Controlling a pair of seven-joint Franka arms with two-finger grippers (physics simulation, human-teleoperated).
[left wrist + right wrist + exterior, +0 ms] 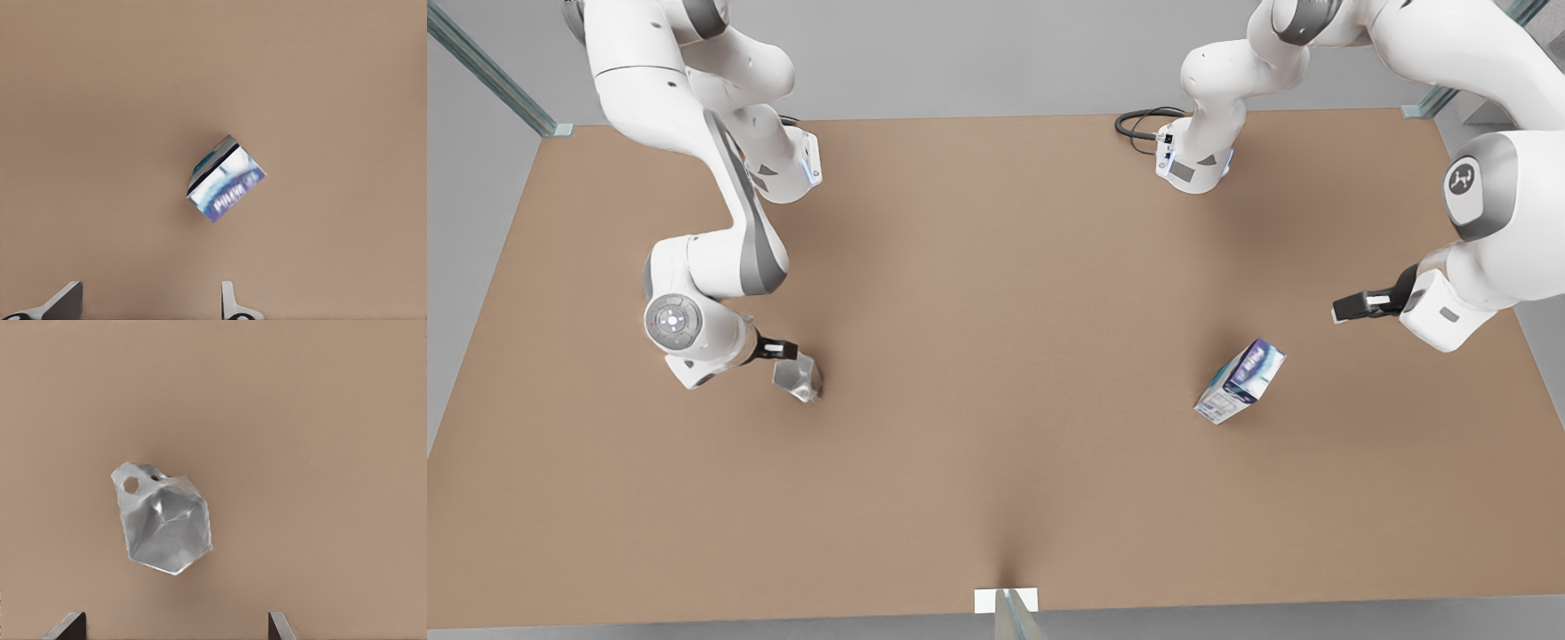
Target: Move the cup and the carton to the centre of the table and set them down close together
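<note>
- While the left tool [1343,311] hovers with fingers spread wide and empty, the carton [1240,380] stands on the counter [996,373] near it, apart, at the front view's right, its long axis running diagonally.
- The right tool [783,348], likewise agape and empty, hangs just beside the cup [800,378], at the front view's left.
- In the right wrist view the cup [165,520] sits ahead of the fingertips [67,627], handle pointing away.

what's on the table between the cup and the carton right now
Nothing: in the front view the table is bare brown between the cup and the carton.
</note>
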